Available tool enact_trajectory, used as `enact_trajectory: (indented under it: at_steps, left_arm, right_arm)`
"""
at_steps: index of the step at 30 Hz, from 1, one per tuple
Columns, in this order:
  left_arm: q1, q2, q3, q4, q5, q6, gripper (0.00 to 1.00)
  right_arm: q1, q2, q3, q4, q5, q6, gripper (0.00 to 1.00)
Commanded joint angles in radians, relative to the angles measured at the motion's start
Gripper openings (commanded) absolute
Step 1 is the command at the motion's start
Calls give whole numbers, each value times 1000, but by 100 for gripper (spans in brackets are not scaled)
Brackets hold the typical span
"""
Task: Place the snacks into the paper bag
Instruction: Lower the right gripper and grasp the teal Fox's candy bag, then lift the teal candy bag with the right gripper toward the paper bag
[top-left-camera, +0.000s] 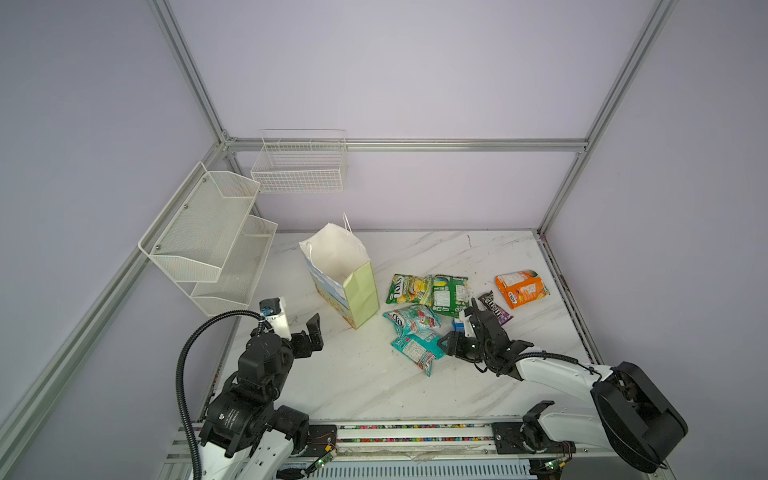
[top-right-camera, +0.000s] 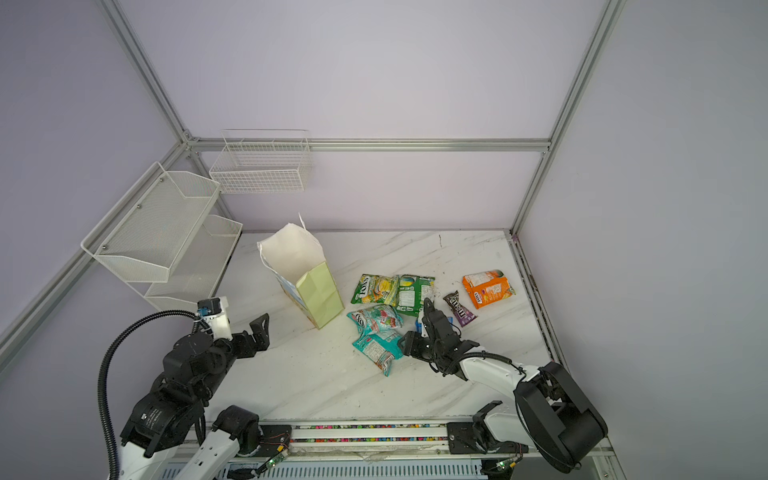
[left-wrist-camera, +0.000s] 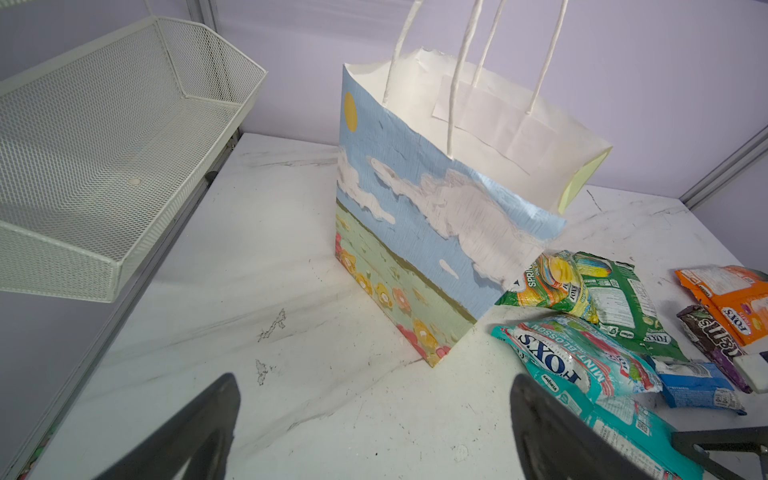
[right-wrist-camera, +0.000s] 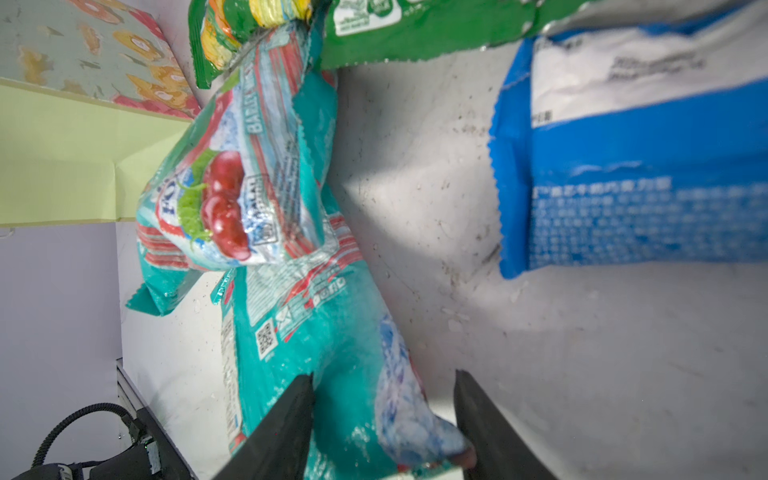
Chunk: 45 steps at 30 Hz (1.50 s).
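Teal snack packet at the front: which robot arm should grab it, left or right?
Right. The right gripper has its jaws either side of the front teal packet. The left gripper hangs open beside the paper bag, away from it.

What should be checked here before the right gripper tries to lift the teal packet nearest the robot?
1. Bag upright, mouth open: ok.
2. Near teal packet sits between the jaws of the right gripper: ok.
3. Jaws firmly clamped on it: cannot tell; they stand apart with the packet's end between them.
4. Near teal packet free of its neighbours: not ok; the far teal packet overlaps its end and may drag along.
5. Left gripper open and clear of the bag: ok.
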Motion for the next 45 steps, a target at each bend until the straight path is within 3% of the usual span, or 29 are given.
enact_trajectory:
  at_steps: [1, 8, 16, 21, 33, 45]
  left_arm:
    - [-5, 4, -9, 17, 7, -8, 100]
    - [-5, 4, -10, 18, 4, -7, 100]
    - [-5, 4, -8, 18, 1, -7, 100]
    - [-5, 2, -8, 17, 1, -7, 100]
    - [-5, 2, -8, 18, -1, -6, 100]
    - [-5, 5, -7, 18, 0, -6, 100]
  right_arm:
    - [-6, -10, -17, 28, -14, 19, 51]
    - [-5, -24, -32, 38, -28, 27, 34]
    - [-6, -45, -23, 32, -38, 29, 0]
    - [-5, -71, -3, 16, -57, -3, 0]
    - [-6, -255, 183, -248, 2, -267, 0]
    - [-3, -306, 372, -456, 194, -395, 0]
